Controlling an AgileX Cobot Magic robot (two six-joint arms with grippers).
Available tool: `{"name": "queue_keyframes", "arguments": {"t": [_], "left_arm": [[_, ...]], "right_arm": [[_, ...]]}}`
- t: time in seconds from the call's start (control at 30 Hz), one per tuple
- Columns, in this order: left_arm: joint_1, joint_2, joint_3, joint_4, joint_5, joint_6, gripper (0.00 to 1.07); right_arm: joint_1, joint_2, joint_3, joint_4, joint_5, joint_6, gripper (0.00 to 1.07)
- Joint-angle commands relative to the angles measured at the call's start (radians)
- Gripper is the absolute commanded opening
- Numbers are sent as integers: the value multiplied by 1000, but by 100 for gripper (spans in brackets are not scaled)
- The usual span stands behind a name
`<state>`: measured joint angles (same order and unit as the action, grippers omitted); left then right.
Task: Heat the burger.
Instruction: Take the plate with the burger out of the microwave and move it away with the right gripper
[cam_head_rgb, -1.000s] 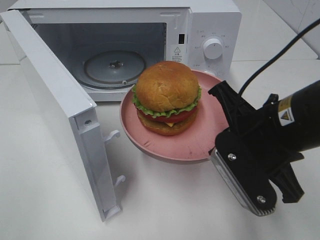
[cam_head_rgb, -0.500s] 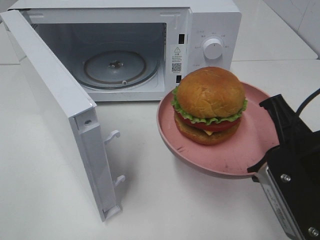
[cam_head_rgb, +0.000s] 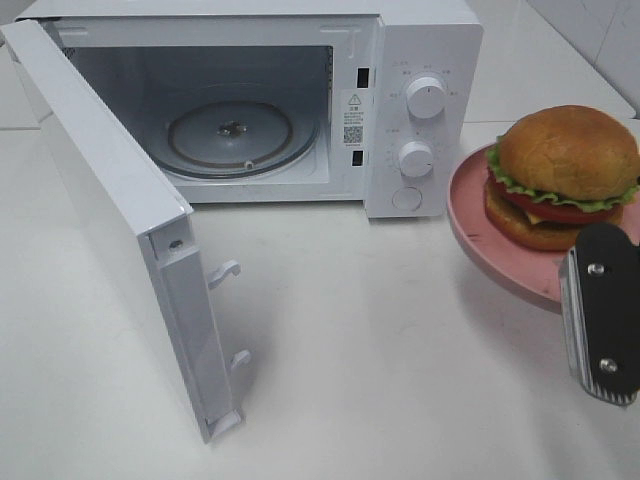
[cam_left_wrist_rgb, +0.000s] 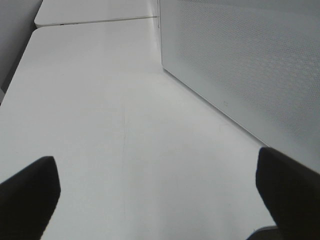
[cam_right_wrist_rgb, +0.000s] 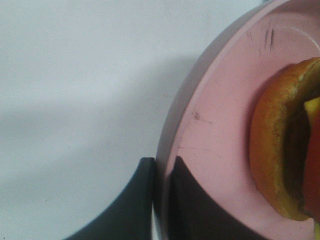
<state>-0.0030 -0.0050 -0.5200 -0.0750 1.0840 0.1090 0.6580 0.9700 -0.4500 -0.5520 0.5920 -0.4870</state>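
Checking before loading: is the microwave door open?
Open: the microwave door is swung wide, and the glass turntable inside shows bare.

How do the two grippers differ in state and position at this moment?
The right gripper is shut on the rim of the pink plate that carries the burger; the left gripper is open and holds nothing. The right one is right of the microwave; the left one hangs over bare table by its side. Both have dark fingers.
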Motion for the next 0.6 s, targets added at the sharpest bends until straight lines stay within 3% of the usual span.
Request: {"name": "queue_keyframes", "arguments": {"t": [0.03, 0.6], "left_arm": [[-1, -6, 3, -1, -12, -3, 101], [-1, -6, 3, -1, -12, -3, 101]], "right_arm": [[-3, -16, -6, -138, 15, 213, 0], [-3, -13, -6, -275, 230, 778, 0]]}}
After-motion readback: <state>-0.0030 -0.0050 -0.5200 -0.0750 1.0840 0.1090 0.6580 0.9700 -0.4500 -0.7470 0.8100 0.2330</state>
